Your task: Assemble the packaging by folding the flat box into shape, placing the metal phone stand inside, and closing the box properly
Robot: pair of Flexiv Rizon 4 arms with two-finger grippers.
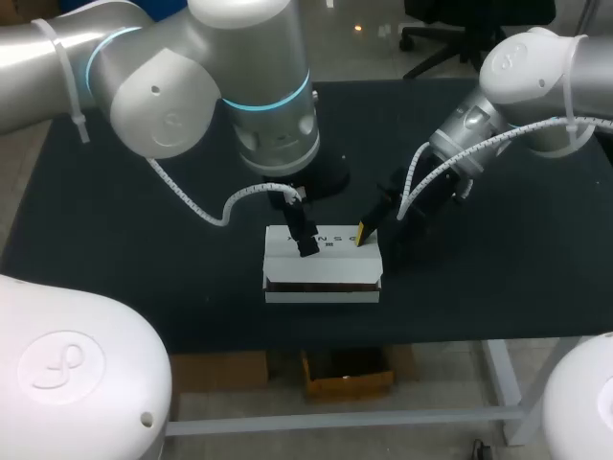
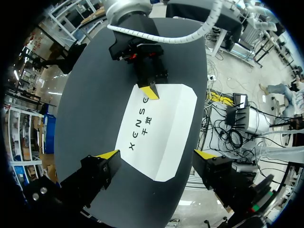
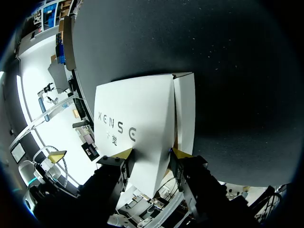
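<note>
Nearest the robot, the black table (image 1: 115,240) ended in a straight front edge. Only a narrow strip of its top lay between that edge and the white box (image 1: 323,266), which sat near the middle of the table's width with its long side along the edge. A dark slot ran along the box's front face under the printed top panel, so the front was not fully shut. To either side of the box the dark, matt surface ran wide out to the table's side edges, giving the most room to left and right. Over the box hung the left gripper (image 2: 156,154), its yellow-tipped fingers spread wide and clasping nothing (the printed top lay between and ahead of them). Just beyond, the right gripper (image 3: 152,153) met the box at its far right corner. One yellow tip lay on the printed top at its edge and the other sat by the gap next to the side panel. The fingers seemed to pinch the top panel between them, though the angle was too oblique to be sure. Behind both grippers the tabletop stretched on toward its far edge, and the two arms came in over it from left and right.
</note>
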